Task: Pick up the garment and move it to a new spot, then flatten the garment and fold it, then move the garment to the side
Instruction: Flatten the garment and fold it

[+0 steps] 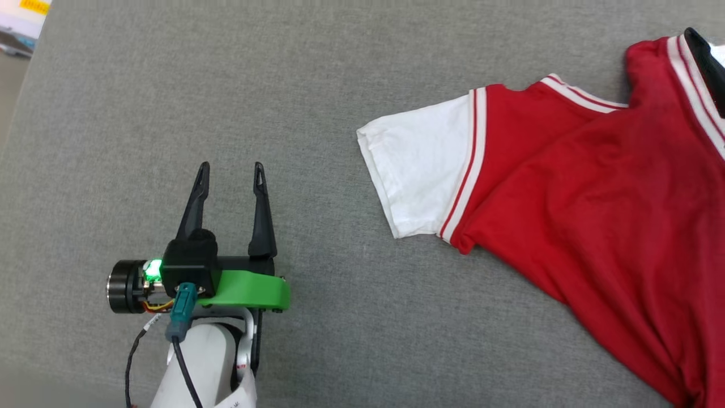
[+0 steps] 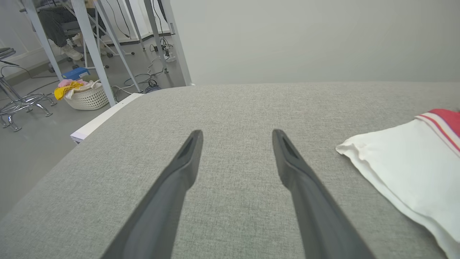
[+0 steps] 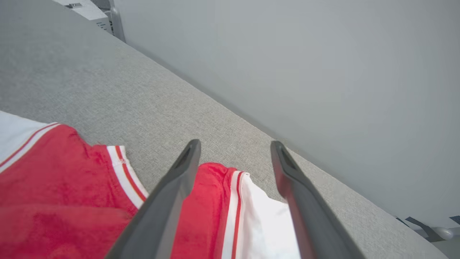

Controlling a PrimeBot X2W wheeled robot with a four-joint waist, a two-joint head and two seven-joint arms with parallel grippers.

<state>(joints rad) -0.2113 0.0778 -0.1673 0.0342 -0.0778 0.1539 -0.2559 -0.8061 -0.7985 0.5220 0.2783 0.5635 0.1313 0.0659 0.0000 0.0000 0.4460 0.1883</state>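
The garment point(image 1: 595, 187) is a red shirt with white sleeves and red-white striped trim, spread on the grey table point(image 1: 340, 68) at the right. One white sleeve point(image 1: 422, 164) points left. My left gripper point(image 1: 231, 167) hovers open over bare table, well left of that sleeve, with nothing between its fingers. In the left wrist view the gripper point(image 2: 237, 133) points across the table, with the sleeve point(image 2: 406, 169) at the right. My right gripper point(image 3: 235, 142) stands open just above the other shoulder and sleeve point(image 3: 266, 223), holding nothing. One of its dark fingers point(image 1: 705, 59) shows at the garment's far edge.
The table's left edge point(image 2: 104, 118) drops to a floor with a white basket of clothes point(image 2: 86, 95), metal desk legs point(image 2: 90, 46), cables and a stool point(image 2: 18, 100). A grey wall point(image 3: 323, 72) runs along the table's far side.
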